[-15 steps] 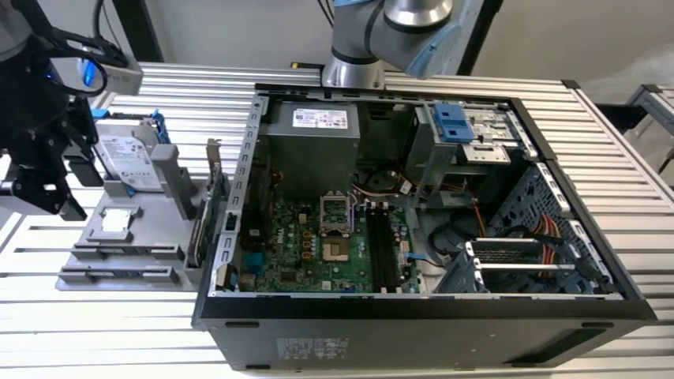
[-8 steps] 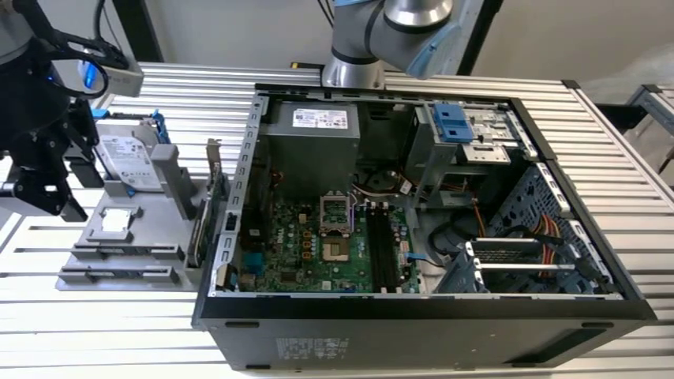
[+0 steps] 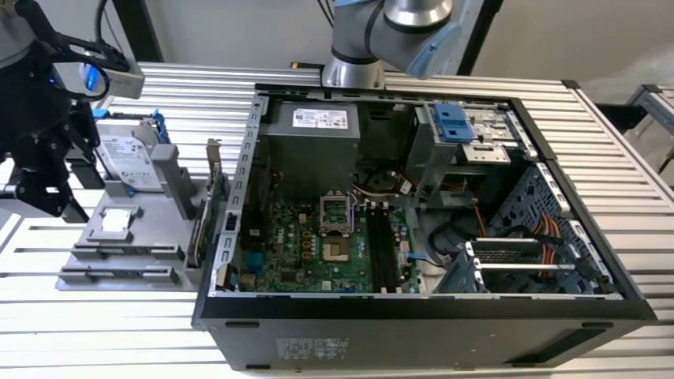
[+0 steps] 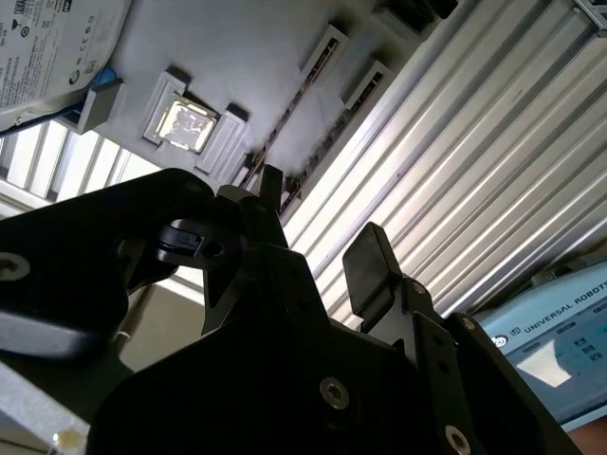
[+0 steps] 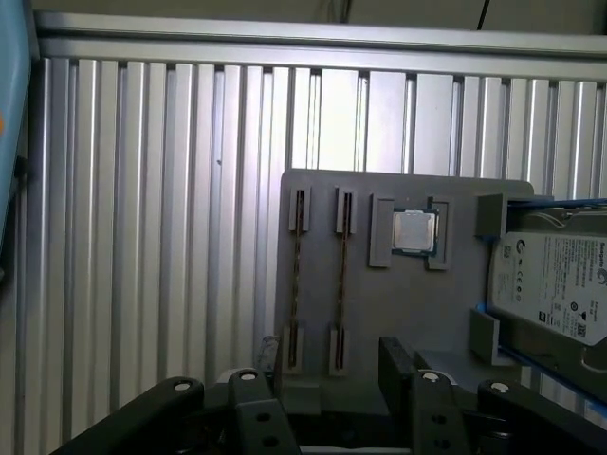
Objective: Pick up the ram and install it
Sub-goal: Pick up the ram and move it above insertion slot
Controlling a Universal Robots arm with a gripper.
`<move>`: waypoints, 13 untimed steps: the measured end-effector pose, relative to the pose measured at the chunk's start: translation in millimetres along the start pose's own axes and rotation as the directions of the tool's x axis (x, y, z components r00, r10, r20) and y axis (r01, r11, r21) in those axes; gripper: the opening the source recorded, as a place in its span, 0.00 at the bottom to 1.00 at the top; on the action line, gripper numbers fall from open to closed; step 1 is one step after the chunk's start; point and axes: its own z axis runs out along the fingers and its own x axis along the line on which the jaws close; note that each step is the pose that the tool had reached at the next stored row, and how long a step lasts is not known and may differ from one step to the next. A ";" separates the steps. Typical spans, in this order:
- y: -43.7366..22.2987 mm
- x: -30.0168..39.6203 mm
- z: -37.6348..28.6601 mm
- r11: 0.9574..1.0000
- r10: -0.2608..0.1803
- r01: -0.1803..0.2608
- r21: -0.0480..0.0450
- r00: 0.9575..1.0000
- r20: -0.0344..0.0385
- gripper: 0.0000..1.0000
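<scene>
Your gripper (image 3: 47, 201) hangs over the gray parts tray (image 3: 158, 237) at the exterior view's left, on the slatted aluminium table (image 3: 106, 332) just beside the opened computer case (image 3: 421, 312). In both wrist views its two black fingers (image 4: 370, 261) stand spread wide apart, with only air between the pads; they pinch nothing and touch nothing, and the tray (image 5: 379, 313) lies below them.

The two ram sticks are in that tray, not yet lifted. In the first wrist view they stand on edge, side by side and parallel, one (image 5: 297, 280) on the tray's outer side and the other (image 5: 343, 280) closer to the processor (image 5: 414, 230), each held at both ends by a slotted bracket. The open gripper (image 5: 332, 353) sits over the bracket end of the pair, its fingers (image 5: 396, 365) to either side of them.

The second wrist view shows the same sticks as thin dark lines (image 4: 299, 100) beyond the fingertips. The silver hard drive (image 5: 560, 284) with blue rails rests past the processor.
</scene>
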 end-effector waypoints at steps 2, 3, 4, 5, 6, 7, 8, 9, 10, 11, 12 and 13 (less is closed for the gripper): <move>0.0 0.0 0.8 1.000 0.000 0.000 0.000 1.000 0.000 1.00; 0.0 0.0 1.1 1.000 0.000 0.000 0.000 1.000 0.000 1.00; 0.0 0.0 1.4 1.000 0.000 0.000 0.000 1.000 0.000 1.00; 0.0 0.0 1.8 1.000 0.000 0.000 0.000 1.000 0.000 1.00; -0.1 0.0 2.1 1.000 0.000 0.000 0.000 1.000 0.000 1.00; -0.1 0.0 2.5 1.000 0.000 0.000 0.000 1.000 0.000 1.00; -0.1 0.0 2.8 1.000 0.000 0.000 0.000 1.000 0.000 1.00; -0.1 0.0 3.2 1.000 0.000 0.000 0.000 1.000 0.000 1.00; -0.2 0.0 3.5 1.000 0.000 0.000 0.000 1.000 -0.001 1.00; -0.1 0.1 3.7 1.000 0.000 0.000 0.000 1.000 -0.001 1.00; 0.0 0.2 3.9 1.000 0.000 0.000 -0.001 1.000 -0.001 1.00; -0.1 0.4 4.1 1.000 0.000 0.000 -0.002 1.000 -0.001 1.00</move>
